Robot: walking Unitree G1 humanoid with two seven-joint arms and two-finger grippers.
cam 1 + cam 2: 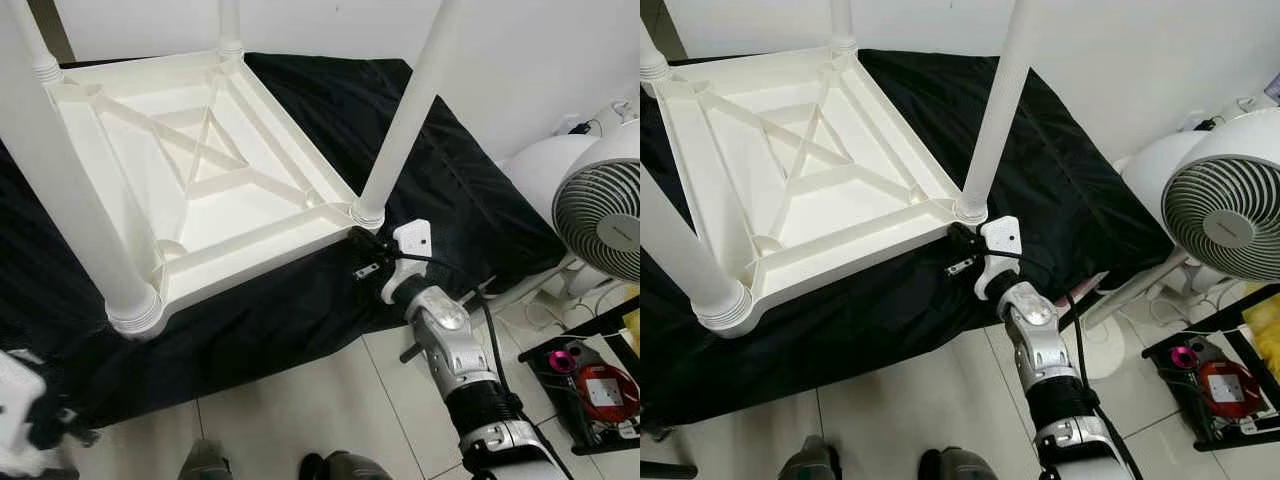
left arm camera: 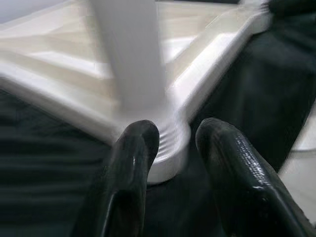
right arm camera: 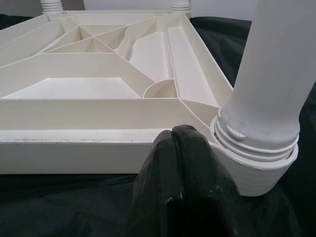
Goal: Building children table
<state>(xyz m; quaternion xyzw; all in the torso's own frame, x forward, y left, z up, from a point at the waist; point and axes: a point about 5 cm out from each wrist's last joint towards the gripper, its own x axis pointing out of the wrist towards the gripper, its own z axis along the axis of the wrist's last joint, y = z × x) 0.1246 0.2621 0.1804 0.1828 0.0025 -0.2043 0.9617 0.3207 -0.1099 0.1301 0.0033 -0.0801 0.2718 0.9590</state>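
Observation:
A white plastic children's table [image 1: 250,250] lies upside down on a black cloth [image 1: 470,190], its ribbed underside up and its round legs standing upward. My right gripper [image 1: 358,240] is at the near right corner, right beside the threaded base of that corner's leg [image 1: 368,212]. In the right wrist view its fingers [image 3: 197,168] are pressed together, shut, against the table's rim [image 3: 74,148] with nothing between them. My left gripper [image 2: 177,136] is open, its fingers apart just short of the base of the near left leg [image 1: 135,310]; that view is blurred.
A white fan [image 1: 605,200] stands on the right by the wall. A black low rack [image 1: 590,385] with red and pink items sits on the tiled floor [image 1: 320,400] at the lower right. My feet [image 1: 330,465] are near the cloth's front edge.

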